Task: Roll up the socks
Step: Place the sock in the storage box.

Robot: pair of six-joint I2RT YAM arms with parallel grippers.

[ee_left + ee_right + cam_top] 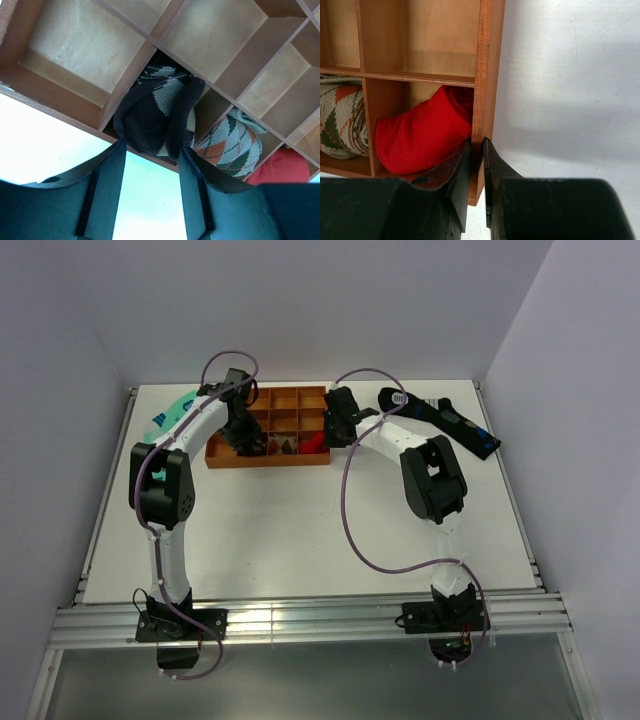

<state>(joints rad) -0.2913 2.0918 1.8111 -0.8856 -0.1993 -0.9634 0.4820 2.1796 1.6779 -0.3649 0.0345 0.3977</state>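
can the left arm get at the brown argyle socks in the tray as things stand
Probably yes: the socks lie in the compartment next to the black pair that the left gripper's fingers now flank, nothing on top. The tray dividers hug the roll, and whether the fingers press the black pair is unclear.

No text, brand, number or sign can be read in any view. A small white tag (398,397) sits on the dark sock (452,424) at the far right of the tabletop (300,530), its print too small to make out.
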